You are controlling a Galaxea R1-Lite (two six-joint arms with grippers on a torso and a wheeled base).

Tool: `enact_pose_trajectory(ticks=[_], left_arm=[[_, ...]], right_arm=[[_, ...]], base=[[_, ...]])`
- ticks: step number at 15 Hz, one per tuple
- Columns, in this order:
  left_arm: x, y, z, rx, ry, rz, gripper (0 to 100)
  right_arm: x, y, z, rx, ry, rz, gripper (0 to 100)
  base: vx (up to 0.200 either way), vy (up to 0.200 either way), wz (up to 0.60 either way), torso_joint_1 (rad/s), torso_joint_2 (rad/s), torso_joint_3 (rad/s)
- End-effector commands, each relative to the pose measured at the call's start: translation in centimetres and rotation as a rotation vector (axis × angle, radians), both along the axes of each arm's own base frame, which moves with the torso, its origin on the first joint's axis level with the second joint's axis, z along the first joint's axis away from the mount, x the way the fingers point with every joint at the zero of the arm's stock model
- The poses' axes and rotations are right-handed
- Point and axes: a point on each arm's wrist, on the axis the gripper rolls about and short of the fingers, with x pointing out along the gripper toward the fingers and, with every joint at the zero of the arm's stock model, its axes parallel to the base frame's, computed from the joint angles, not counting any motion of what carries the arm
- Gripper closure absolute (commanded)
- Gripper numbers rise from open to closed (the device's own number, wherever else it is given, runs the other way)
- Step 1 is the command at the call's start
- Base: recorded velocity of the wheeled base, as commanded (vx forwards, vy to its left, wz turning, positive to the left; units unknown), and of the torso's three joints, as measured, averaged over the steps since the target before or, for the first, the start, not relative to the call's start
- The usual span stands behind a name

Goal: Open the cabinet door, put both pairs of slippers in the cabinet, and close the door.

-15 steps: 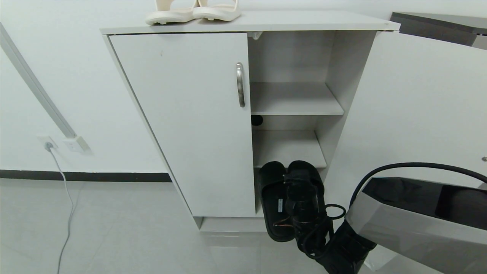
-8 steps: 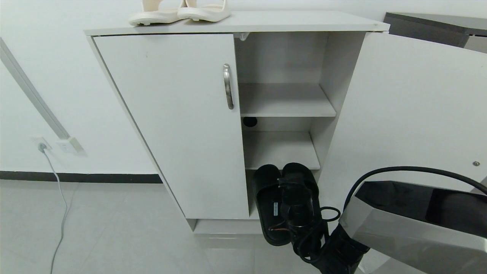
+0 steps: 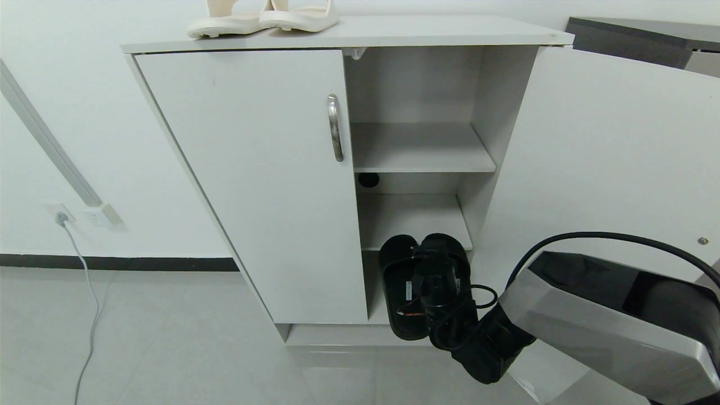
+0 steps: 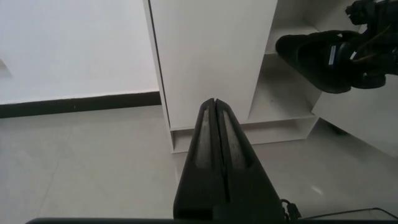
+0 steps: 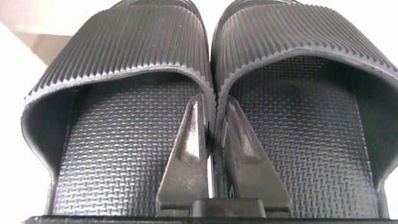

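White two-door cabinet [image 3: 450, 31]: left door [image 3: 242, 169] closed, right door [image 3: 607, 157] swung wide open. Right gripper [image 5: 213, 102], fingers narrow, pinches the adjoining inner edges of the black ribbed rubber slippers [image 3: 396, 281]. The pair is held in the air in front of the open compartments, toes toward them, heels pointing away. Cream slippers [image 3: 264, 17] lie on the cabinet top, far left. Left gripper [image 4: 214, 106], fingers pressed together and empty, hangs over the grey floor [image 4: 81, 162] near the closed door.

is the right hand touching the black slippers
Touching. The right wrist view shows the right hand clamped on the adjoining inner walls of the black ribbed rubber slippers.
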Motion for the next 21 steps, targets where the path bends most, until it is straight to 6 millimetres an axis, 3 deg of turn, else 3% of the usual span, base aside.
enact_pose_trajectory(ticks=[1,8,17,21], left_arm=[[0.0,0.0,0.0,0.000,0.001,0.000,100],[0.0,0.0,0.0,-0.002,0.001,0.002,100],[0.0,0.0,0.0,0.001,0.001,0.002,100],[0.0,0.0,0.0,-0.002,0.001,0.005,100]], right_arm=[[0.4,-0.2,-0.4,-0.004,0.004,-0.010,100],[0.8,-0.1,0.1,0.015,-0.017,-0.015,100],[0.8,0.0,0.2,0.022,-0.028,-0.017,100],[1.4,0.3,0.0,0.032,-0.036,-0.016,100]], base=[[0.000,0.000,0.00,0.000,0.00,0.000],[0.000,0.000,0.00,0.000,0.00,0.000],[0.200,0.000,0.00,0.003,0.00,0.004],[0.000,0.000,0.00,0.000,0.00,0.000]])
